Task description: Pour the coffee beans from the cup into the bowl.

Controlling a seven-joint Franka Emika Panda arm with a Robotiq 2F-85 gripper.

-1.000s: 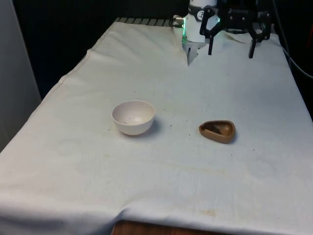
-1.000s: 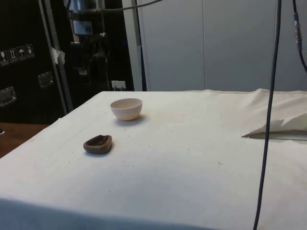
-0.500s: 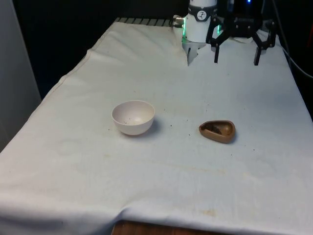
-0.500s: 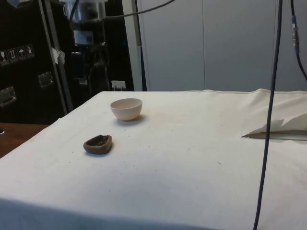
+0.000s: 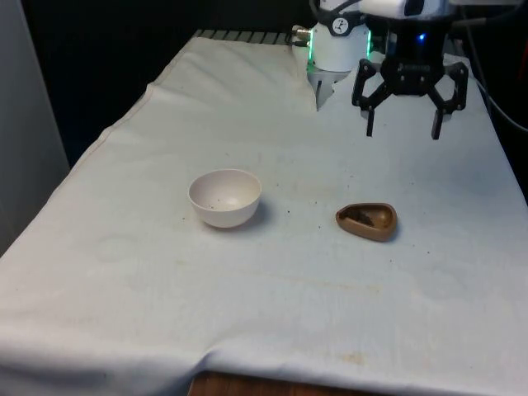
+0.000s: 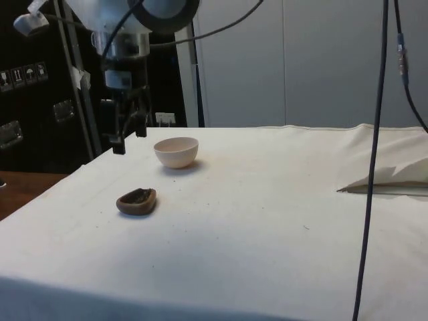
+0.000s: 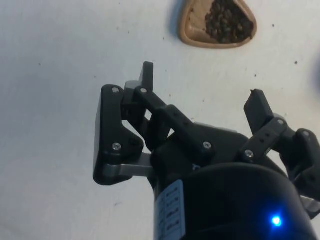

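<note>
The gripper (image 5: 402,132) hangs above the desk (image 5: 124,272) with its 2 fingers (image 7: 147,74) spread wide and empty. The brown cup (image 5: 366,221) of coffee beans (image 7: 229,21) sits on the cloth nearer the camera, well apart from the white bowl (image 5: 224,197) toward the front view's left.

Your gripper (image 5: 403,129) has come down and forward from the bench's far end, fingers (image 5: 369,125) still spread wide, empty. It's now closer to the brown cup (image 5: 367,221), and the arm has come lower in the side view.
</note>
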